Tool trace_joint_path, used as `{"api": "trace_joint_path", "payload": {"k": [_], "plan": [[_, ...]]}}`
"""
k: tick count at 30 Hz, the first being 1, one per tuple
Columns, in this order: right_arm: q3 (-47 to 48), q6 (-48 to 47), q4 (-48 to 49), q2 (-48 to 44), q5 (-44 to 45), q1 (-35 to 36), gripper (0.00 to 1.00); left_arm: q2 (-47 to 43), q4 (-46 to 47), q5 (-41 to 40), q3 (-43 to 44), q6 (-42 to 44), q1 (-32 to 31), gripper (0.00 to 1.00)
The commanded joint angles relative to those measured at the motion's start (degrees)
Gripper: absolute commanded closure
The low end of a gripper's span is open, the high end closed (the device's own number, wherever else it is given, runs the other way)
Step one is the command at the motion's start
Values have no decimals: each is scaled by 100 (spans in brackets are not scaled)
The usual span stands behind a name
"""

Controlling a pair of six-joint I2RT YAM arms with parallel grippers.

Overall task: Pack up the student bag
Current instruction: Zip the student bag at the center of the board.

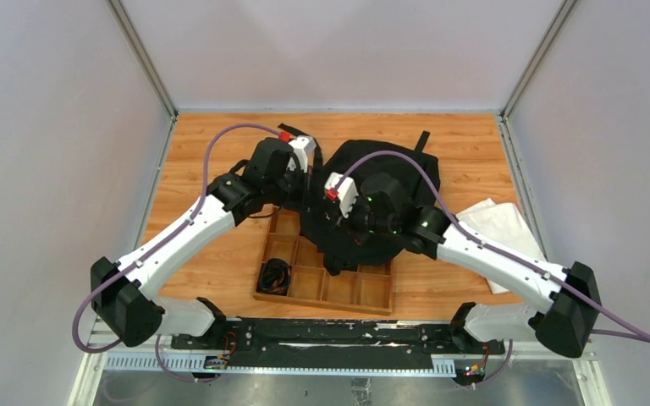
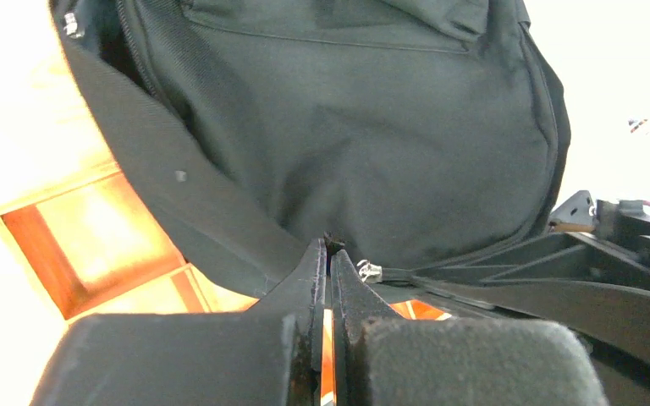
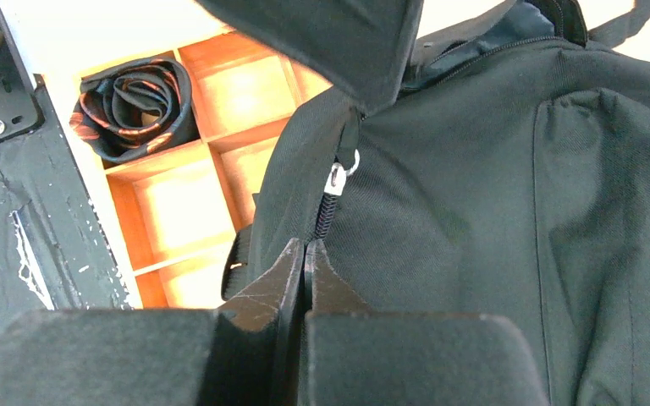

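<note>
The student bag (image 1: 398, 169), a floppy black backpack, lies at the table's middle with its near end over the wooden tray (image 1: 364, 292). My left gripper (image 1: 308, 193) sits at the bag's left edge. In the left wrist view the left gripper (image 2: 330, 247) is shut, with a small black tab of the bag (image 2: 372, 127) pinched at its tips, beside a silver zipper slider (image 2: 369, 272). My right gripper (image 3: 306, 245) is shut on the black zipper pull cord (image 3: 325, 211), which hangs from a metal slider (image 3: 336, 178) on the bag (image 3: 491, 211).
A rolled-up black cloth with an orange pattern fills the tray's near-left compartment, and it also shows in the right wrist view. A white cloth (image 1: 498, 227) lies to the right of the bag. The arms' black base rail (image 1: 330, 334) runs along the near edge.
</note>
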Motion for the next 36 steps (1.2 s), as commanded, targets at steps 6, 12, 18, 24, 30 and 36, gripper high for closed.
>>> {"api": "trace_joint_path", "payload": {"k": [6, 12, 18, 24, 30, 36], "plan": [[-722, 253, -681, -1218, 236, 84, 100, 343, 294, 75, 181, 221, 774, 100], [-907, 390, -1027, -1481, 228, 129, 100, 928, 376, 114, 822, 273, 1093, 100], [-868, 352, -1399, -1649, 369, 201, 100, 1610, 134, 143, 1401, 298, 1512, 100], [-752, 249, -1717, -1769, 435, 209, 100, 1237, -23, 141, 1200, 420, 1612, 100], [-557, 10, -2278, -1649, 345, 208, 100, 1193, 84, -63, 1020, 879, 1733, 100], [-524, -144, -2669, -1876, 579, 207, 100, 1483, 634, 432, 976, 824, 1814, 100]]}}
